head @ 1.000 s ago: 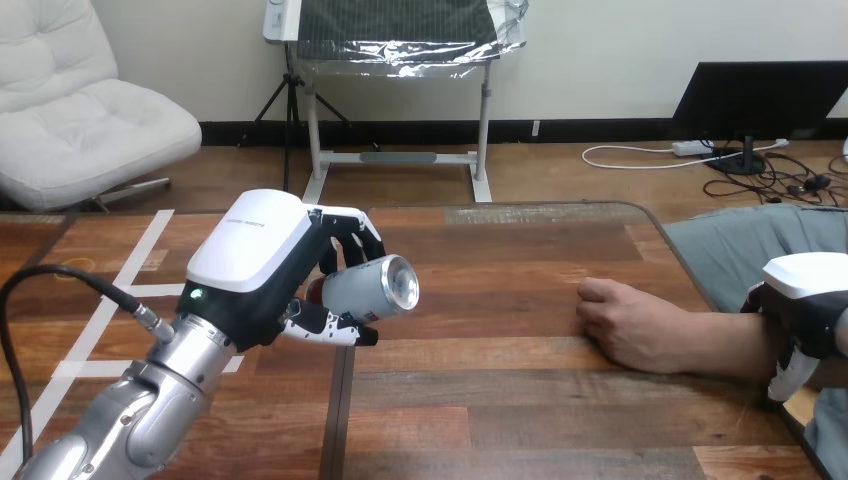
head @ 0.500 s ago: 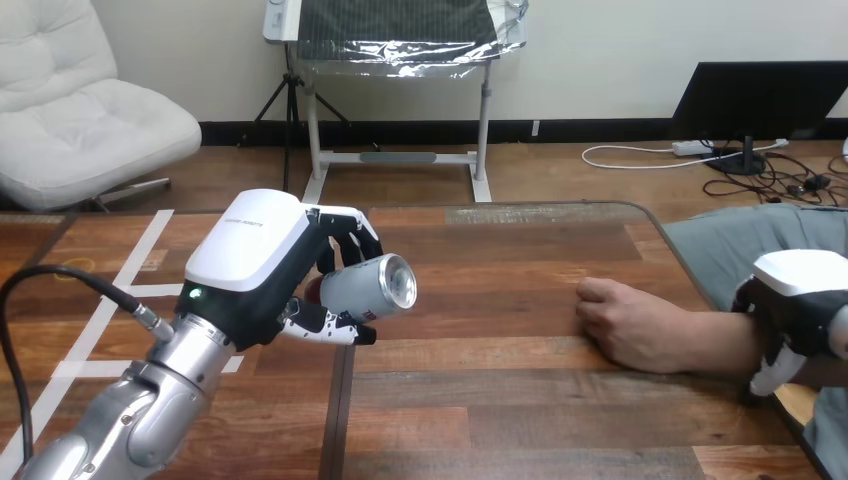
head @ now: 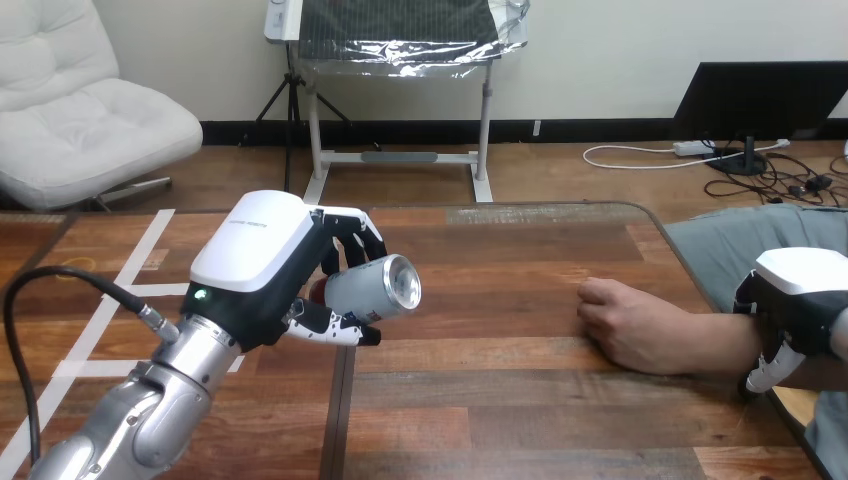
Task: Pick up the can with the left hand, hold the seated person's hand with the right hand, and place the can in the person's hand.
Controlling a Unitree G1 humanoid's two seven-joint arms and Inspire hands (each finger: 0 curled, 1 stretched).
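Left of centre, above the table [head: 500, 400]: can [head: 375, 288], sideways, clamped in left hand [head: 262, 262]. At right edge: right hand [head: 800, 295] over the wrist [head: 715, 345] behind the person's hand [head: 625, 322], grasp impossible to tell. Holding step seemingly unfinished; next, carry can rightward to the palm.

The left arm [head: 150, 420] comes in from the lower left corner, its silver forearm angled up to the right. The left robot hand [head: 255, 265] has its white back upward, with fingers and thumb curled round the can [head: 372, 287]. The right robot hand [head: 800, 290] sits at the right edge, white back up, over the person's forearm [head: 705, 345].
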